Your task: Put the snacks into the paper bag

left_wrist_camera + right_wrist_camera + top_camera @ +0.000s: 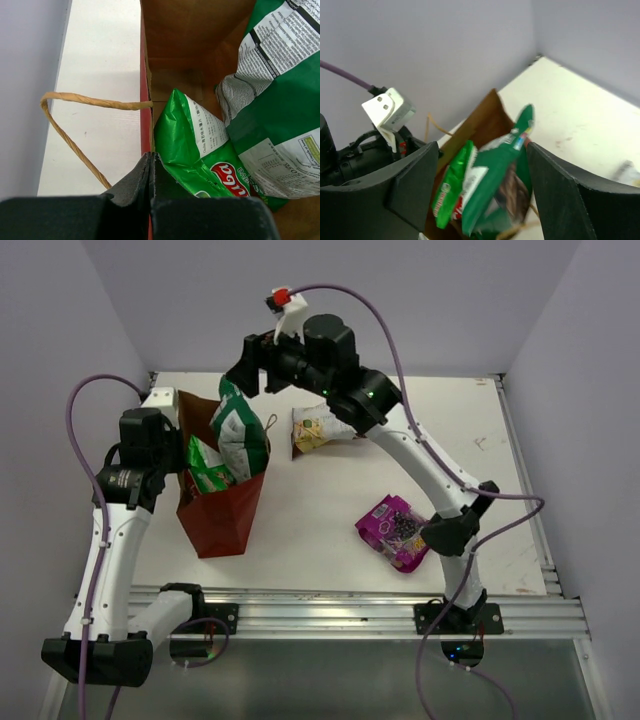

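Left wrist view shows the left end effector [151, 159] pinched tight on the rim of the paper bag [190, 30], with the dark green bag [280, 110] and the bright green bag [190, 145] inside it, while the right end effector [482, 167] hangs wide open and empty above, and the chip bag [318, 428] and the purple packet [396, 530] lie on the surface [320, 510].

White table [330, 540] enclosed by pale lilac walls [330, 300].
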Controlling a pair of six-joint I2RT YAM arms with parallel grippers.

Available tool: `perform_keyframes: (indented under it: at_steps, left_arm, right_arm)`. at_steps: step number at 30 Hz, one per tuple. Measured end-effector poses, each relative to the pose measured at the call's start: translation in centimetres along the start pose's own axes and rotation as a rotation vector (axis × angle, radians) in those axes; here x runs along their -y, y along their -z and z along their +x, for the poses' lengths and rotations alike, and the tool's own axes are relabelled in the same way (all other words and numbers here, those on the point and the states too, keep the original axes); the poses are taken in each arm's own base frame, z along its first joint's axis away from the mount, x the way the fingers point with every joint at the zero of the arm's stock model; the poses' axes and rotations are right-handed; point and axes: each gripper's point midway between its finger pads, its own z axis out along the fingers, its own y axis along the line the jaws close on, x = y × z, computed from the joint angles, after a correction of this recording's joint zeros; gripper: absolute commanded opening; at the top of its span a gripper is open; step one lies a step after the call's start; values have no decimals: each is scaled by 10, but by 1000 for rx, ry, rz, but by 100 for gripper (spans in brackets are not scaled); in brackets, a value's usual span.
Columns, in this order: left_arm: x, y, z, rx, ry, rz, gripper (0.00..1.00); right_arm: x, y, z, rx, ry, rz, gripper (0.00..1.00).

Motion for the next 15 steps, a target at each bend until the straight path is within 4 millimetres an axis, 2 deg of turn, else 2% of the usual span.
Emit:
perform_keyframes:
  at_steps: [2, 4, 6, 8, 10, 12, 15]
  left_arm:
    - [-3, 0, 1, -1, -1, -17, 0]
    - [-8, 0, 2, -1, -5, -43, 0]
    - [-14, 1, 5, -1, -9, -76, 0]
    - [-21, 2, 7, 2, -9, -112, 0]
    - [-26, 4, 9, 6, -9, -138, 0]
    - [-28, 7, 10, 13, -7, -147, 0]
    - [-28, 12, 10, 30, -3, -144, 0]
  right_arm:
    - [11, 22, -15, 28, 43, 79, 79]
    - [31, 42, -21, 26, 63, 169, 81]
    - [64, 56, -18, 4, 57, 262, 82]
    - [117, 68, -7, -42, 40, 388, 83]
    - [181, 78, 18, -113, 18, 529, 84]
    - [241, 89, 55, -219, -7, 659, 87]
    - [310, 96, 108, -365, -54, 786, 88]
